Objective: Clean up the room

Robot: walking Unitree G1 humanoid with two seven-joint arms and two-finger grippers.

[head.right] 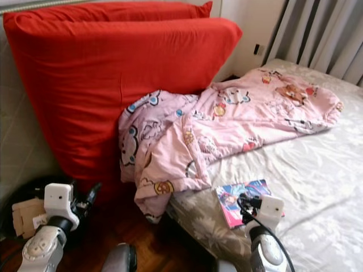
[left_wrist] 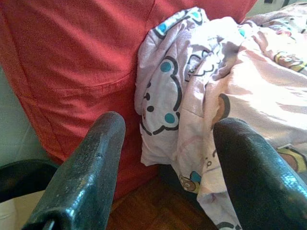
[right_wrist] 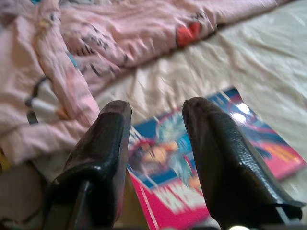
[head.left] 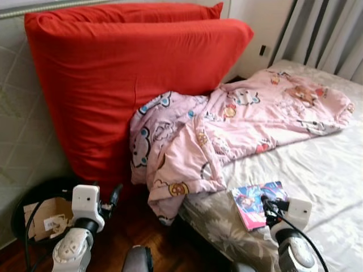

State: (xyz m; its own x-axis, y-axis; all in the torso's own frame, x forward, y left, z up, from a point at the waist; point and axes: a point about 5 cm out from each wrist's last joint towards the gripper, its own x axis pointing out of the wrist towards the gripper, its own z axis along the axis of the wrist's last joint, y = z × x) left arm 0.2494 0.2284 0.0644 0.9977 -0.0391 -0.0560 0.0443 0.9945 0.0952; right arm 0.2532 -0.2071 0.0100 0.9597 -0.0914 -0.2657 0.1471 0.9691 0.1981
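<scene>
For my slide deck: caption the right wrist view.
Open right gripper hovers over glossy pink-and-blue comic book on bed.

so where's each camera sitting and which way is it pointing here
Left eye view: on the head, looking forward and down at the red cushion, pink blanket and bed; both silver arms show low in the picture.
Right eye view: its stereo twin, same scene.
Left wrist view: along the open left gripper at the cushion and blanket.
Right wrist view: along the open right gripper, just above the comic book.
Shared: the blanket shows in all four; the comic book in both eyes and the right wrist.
</scene>
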